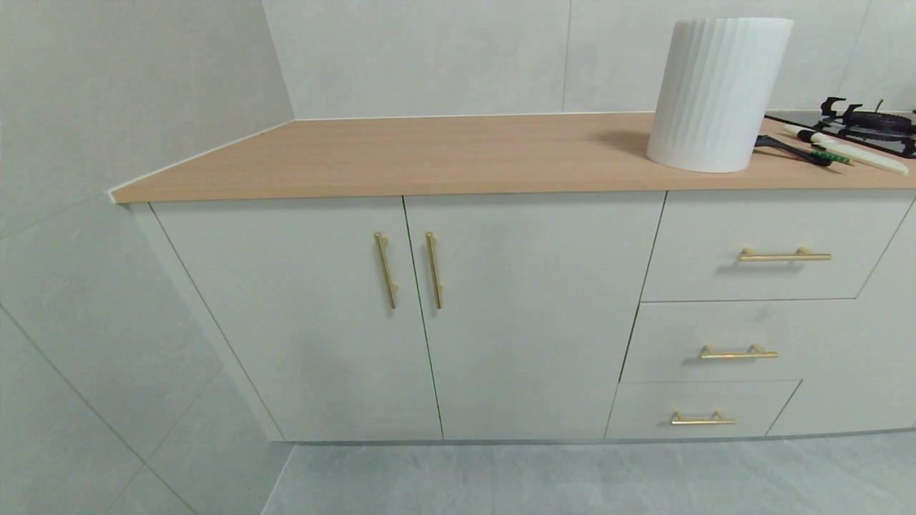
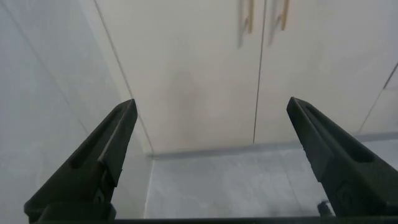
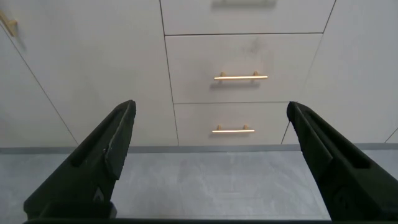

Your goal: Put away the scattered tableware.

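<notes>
- Tableware (image 1: pixel 830 149): black, green-handled and long white pieces lie at the countertop's (image 1: pixel 429 154) far right.
- Upright white ribbed holder (image 1: pixel 715 93) stands just left of them; its inside is hidden.
- Left gripper (image 2: pixel 211 102) and right gripper (image 3: pixel 211 104) are spread wide and empty.

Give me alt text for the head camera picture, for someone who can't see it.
A white ribbed container stands toward the right of a wooden counter, utensils lying beside it near a stove grate. Below are two shut cabinet doors and three shut drawers with gold handles.
</notes>
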Robot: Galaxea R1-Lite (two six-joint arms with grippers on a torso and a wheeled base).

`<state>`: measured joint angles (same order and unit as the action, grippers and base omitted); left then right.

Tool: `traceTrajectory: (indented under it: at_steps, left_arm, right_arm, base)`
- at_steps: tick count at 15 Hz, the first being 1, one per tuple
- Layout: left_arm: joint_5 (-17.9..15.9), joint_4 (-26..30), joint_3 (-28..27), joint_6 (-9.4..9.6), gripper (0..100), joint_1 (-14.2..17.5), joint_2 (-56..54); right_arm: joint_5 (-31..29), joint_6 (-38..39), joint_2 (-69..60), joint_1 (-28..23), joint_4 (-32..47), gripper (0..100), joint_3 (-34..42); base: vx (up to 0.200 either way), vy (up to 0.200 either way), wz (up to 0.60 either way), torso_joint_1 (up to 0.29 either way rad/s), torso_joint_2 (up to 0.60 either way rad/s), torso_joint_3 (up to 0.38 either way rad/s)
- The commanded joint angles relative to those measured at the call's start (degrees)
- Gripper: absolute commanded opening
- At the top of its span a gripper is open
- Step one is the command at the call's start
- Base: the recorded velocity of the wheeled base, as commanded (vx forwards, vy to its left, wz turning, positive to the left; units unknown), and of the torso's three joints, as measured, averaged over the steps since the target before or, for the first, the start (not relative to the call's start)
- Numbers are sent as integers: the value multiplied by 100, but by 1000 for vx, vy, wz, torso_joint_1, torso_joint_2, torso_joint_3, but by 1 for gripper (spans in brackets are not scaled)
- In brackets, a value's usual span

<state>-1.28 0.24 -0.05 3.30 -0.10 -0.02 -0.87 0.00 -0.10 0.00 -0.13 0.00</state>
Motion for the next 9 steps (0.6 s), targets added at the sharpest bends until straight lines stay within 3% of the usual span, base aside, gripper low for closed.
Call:
traceTrajectory:
  at_steps: [1, 3, 9]
  left_arm:
    - [5, 11, 5, -137, 100, 1, 2]
    - [23, 2, -4, -313, 100, 1, 2]
    - [31, -7, -4, -304, 100, 1, 2]
  right_arm:
    - [-1, 0, 19, 0, 13, 100, 0]
    - [-1, 18, 10, 0, 13, 100, 0]
    - [7, 35, 19, 0, 13, 100, 0]
  base:
    - [0, 0, 0, 0, 0, 0]
    - [0, 0, 0, 0, 0, 0]
    - [0, 0, 0, 0, 0, 0]
